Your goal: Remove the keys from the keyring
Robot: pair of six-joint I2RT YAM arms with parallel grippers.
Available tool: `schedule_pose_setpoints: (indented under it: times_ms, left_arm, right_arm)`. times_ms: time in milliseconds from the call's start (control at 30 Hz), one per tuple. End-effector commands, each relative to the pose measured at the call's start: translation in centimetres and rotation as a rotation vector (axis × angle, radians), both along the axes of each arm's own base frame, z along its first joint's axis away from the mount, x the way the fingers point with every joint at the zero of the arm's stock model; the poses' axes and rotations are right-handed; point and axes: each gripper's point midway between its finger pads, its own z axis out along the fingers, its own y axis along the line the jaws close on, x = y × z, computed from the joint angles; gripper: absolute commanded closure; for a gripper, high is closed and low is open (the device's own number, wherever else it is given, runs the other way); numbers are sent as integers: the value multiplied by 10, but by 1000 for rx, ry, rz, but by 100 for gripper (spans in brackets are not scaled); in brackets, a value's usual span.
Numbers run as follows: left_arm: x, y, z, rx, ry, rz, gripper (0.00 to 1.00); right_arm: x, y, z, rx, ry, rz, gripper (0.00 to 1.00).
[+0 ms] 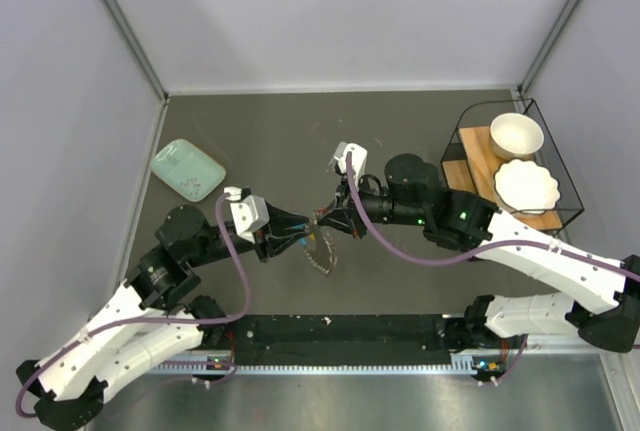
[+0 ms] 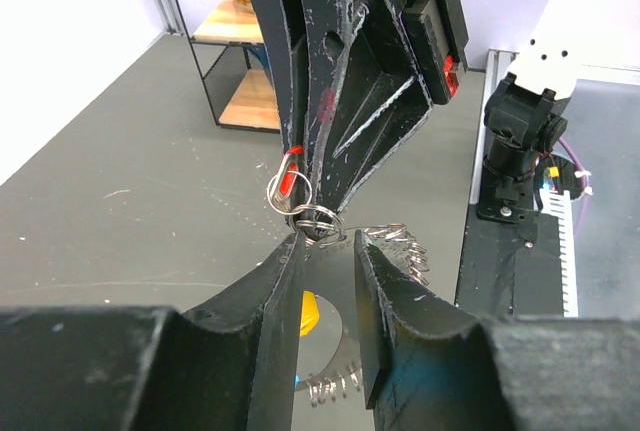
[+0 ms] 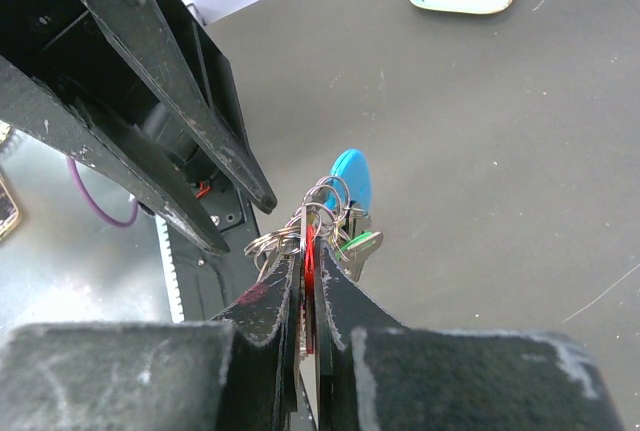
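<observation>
The right gripper (image 3: 308,257), low centre in its wrist view, is pressing its fingers together on the bunch. The left gripper (image 2: 330,241) is standing spread and pinching nothing, with its tips just beside the bunch. The bright blue oval key head is sitting just past the right fingertips, mid-frame in the top view.

The right pinch seems to be resting only on the red-headed metal key (image 2: 289,184). A hard pull from the left is therefore risking sliding that key out and dropping everything. The left tips are also risking catching a small steel split ring (image 2: 318,219) instead of a key.

The green-headed key (image 3: 360,243) is overlapping the rings, so which ring is carrying which key is proving hard to tell. The pale scalloped piece (image 2: 398,243) is partly hiding behind the left finger.
</observation>
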Motion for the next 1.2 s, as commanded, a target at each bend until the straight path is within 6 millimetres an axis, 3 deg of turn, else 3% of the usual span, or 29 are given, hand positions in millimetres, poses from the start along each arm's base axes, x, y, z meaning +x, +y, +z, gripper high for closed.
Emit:
schedule_pose_setpoints:
  times_ms: [0, 400, 633, 1167]
  left_arm:
    - [0, -7, 4, -24, -19, -31, 69]
    - [5, -14, -2, -16, 6, -39, 74]
    - [6, -16, -2, -19, 11, -39, 81]
    - [7, -18, -4, -19, 46, -38, 78]
  right_arm:
    - [5, 6, 51, 139, -58, -5, 100]
    - [6, 5, 51, 139, -64, -7, 100]
    - [5, 4, 52, 142, -65, -7, 100]
    - [12, 4, 48, 130, -61, -41, 100]
